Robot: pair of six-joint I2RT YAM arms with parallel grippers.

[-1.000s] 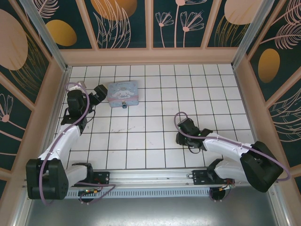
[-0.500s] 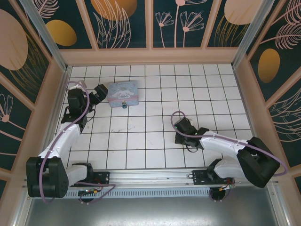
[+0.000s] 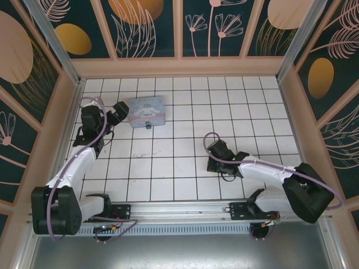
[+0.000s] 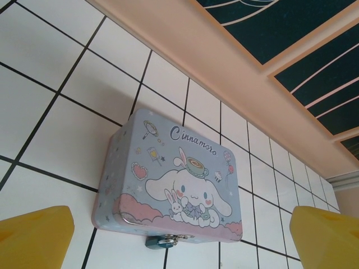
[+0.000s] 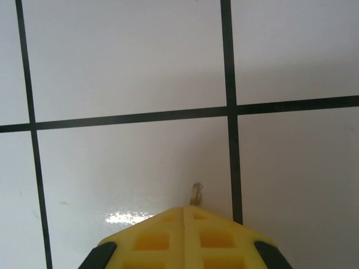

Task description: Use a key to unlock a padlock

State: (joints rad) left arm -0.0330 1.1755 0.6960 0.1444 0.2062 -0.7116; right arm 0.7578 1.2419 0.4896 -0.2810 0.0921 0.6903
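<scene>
Your padlock (image 3: 148, 125) is a tiny thing, dark bluish with a glint of silver. It hangs at the middle of the near edge of the pastel blue cartoon tin (image 3: 147, 110), which lies flat towards the far left corner of the tiled worktop (image 3: 168, 162). In the left wrist view you see the padlock (image 4: 162, 242) as a small dark blue body with a bright metal spot, touching the tin's (image 4: 179, 179) clasp.

Your left gripper (image 3: 122, 111) sits just beside the tin's left edge. Its yellow fingers (image 4: 36, 238) are spread wide, one at each side of the view, with nothing between them.

Your right gripper (image 3: 213, 164) is down on the worktop right of the middle, well apart from the tin. In the right wrist view your right gripper (image 5: 184, 212) has its jaws pressed together, pinching the key (image 5: 196, 194). Only a thin, pale metal tip of it pokes out in front, just above a tile.
</scene>
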